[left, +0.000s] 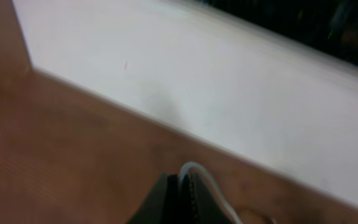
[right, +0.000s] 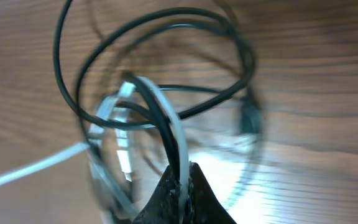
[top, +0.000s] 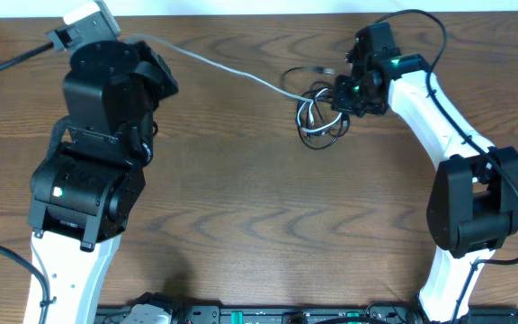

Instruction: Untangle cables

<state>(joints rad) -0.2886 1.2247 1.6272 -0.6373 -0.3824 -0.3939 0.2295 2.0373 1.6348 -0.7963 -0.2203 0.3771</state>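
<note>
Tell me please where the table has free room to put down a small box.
The wide bare wood of the table between the left arm and the right arm is free. It is crowded at the back: the white cable stretches to the tangle at the right gripper.

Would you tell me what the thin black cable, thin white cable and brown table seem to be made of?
Thin black cable: likely rubbery plastic sheath, semi-gloss, bends freely. Thin white cable: similar, matte. Table: wood or laminate, visible grain.

Dark wood-grain table [top: 259, 216] — tangle of 2 cables [top: 309, 115], black and white, toward its far side
</note>
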